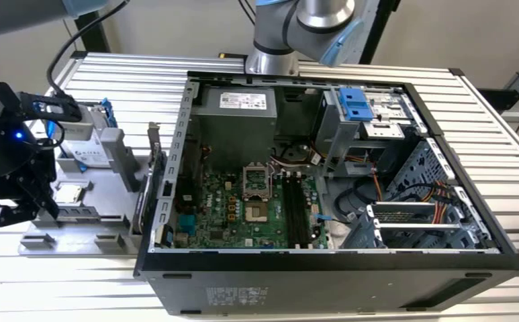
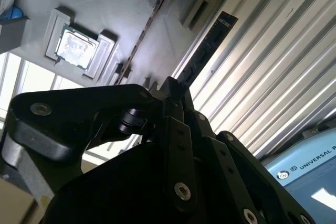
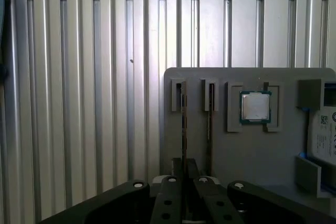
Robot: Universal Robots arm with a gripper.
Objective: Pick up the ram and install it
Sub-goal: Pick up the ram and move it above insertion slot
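In both wrist views the ram (image 2: 210,45) is a thin dark stick held on edge clear above the outer slot of the grey parts tray (image 3: 247,156). My gripper (image 2: 176,90) is shut on its middle, the black fingers (image 3: 173,192) pressed to either side of the ram (image 3: 184,124). A second thin stick (image 3: 210,119) stands in the neighbouring slot, apart from the fingers. In the exterior view my gripper (image 1: 13,211) hangs low over the tray (image 1: 80,231) at that view's left. The open computer case (image 1: 331,268) lies beside it, its black memory slots (image 1: 295,211) bare on the green motherboard.
A square silver CPU chip (image 3: 255,106) and a silver hard drive (image 1: 84,154) with blue brackets share the tray. The case's raised side wall (image 1: 165,194) stands between tray and motherboard. A second arm's base (image 1: 272,60) stands behind the case. Ribbed metal table (image 3: 79,103) surrounds everything.
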